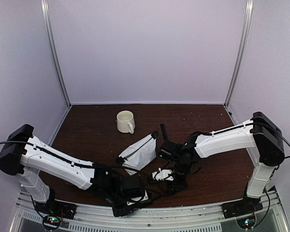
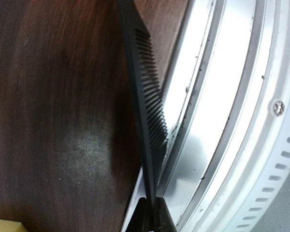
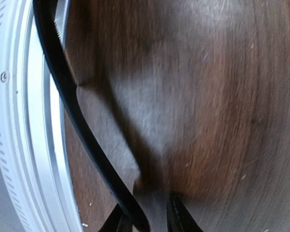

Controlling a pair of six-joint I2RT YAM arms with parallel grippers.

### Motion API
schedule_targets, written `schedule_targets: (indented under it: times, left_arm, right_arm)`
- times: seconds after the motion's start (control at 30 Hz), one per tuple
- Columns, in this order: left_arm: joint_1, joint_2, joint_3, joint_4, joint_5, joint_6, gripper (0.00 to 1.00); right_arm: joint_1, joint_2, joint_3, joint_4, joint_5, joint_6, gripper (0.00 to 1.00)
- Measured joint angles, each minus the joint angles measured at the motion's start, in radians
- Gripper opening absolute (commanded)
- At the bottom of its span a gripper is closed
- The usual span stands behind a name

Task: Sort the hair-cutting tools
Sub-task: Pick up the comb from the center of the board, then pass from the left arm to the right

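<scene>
Closest in, left claw (image 2: 150, 220) is pressed tight on one end of a slim flat black plastic comb (image 2: 146, 106), which juts out above the near edge of the dark wooden counter (image 2: 53, 121). It looks light, thin, slick and a bit whippy; I'd grip the plain spine, not the teeth. Right claw (image 3: 147, 218) hangs spread and empty over the counter.

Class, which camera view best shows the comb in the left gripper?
Left wrist: the comb, teeth clear, runs up from the left gripper. Top external: indistinguishable beneath that gripper; right wrist shows it, but few of its teeth.
</scene>
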Motion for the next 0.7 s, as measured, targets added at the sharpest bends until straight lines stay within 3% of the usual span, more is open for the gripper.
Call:
schedule_targets:
  times: [0.27,0.47,0.7]
  left_arm:
    - [0.014,-0.030,0.000,-0.020,-0.010,0.061,0.00]
    - [0.118,-0.142,0.000,-0.027,-0.054,0.164,0.00]
    - [0.178,-0.196,0.002,0.010,-0.043,0.253,0.00]
  right_arm:
    - [-0.166,-0.118,-0.016,-0.153,-0.055,-0.100,0.33]
    - [-0.312,-0.271,0.014,-0.272,-0.185,-0.185,0.38]
    - [-0.325,-0.348,0.088,-0.325,-0.304,-0.206,0.44]
